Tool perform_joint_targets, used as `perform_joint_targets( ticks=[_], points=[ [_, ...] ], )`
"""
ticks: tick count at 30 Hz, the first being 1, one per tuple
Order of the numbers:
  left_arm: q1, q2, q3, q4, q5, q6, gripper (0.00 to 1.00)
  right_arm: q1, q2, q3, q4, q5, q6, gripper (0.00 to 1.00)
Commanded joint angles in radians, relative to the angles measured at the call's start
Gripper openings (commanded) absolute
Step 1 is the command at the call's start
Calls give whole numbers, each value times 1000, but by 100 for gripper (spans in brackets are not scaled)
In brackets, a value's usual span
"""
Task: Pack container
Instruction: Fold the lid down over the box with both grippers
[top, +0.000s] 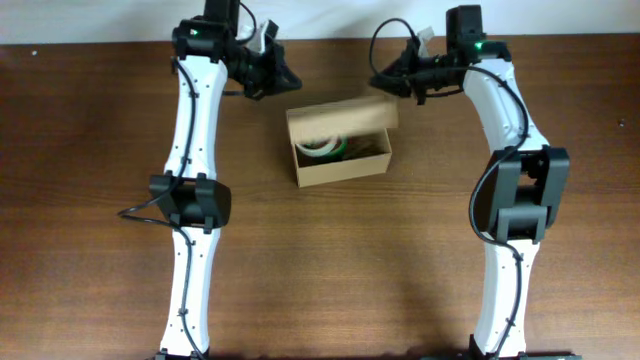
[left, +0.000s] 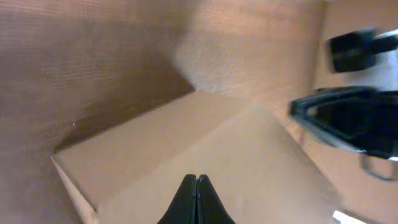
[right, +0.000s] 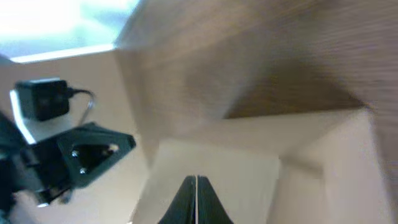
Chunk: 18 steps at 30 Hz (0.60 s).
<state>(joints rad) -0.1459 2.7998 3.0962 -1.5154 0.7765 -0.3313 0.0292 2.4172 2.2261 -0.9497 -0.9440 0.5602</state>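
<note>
Tan cardboard box (top: 341, 166), mid far edge: white-green tape rolls (top: 326, 148) loaded, flap (top: 345, 113) ajar. Left gripper (left: 196, 194), right gripper (right: 196, 194): clenched, empty. Next, probably: press flap shut.

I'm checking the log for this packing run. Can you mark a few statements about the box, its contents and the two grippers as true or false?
1. The container stands on the table with its opening facing up. True.
2. The container is empty. False: white and green rolls lie inside it.
3. The left gripper and the right gripper both have their fingertips together. True.
4. The box is fully closed. False: the flap lid is raised at the far side and the inside shows.
</note>
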Motion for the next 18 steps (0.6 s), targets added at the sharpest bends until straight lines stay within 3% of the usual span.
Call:
perform_joint_targets(
  ticks=[1, 6, 11, 18],
  points=[
    [-44, 6, 43, -75, -114, 84, 2, 21, -118, 94, -125, 172, -246, 4],
    [-87, -9, 42, -172, -227, 109, 2, 51, -159, 160, -305, 294, -366, 4],
    [-142, -51, 41, -172, -332, 113, 1, 107, -212, 195, -486, 563, -460, 4],
    [-232, -172, 40, -172, -567, 113, 2, 169, -233, 194, -611, 669, -521, 4]
  ],
)
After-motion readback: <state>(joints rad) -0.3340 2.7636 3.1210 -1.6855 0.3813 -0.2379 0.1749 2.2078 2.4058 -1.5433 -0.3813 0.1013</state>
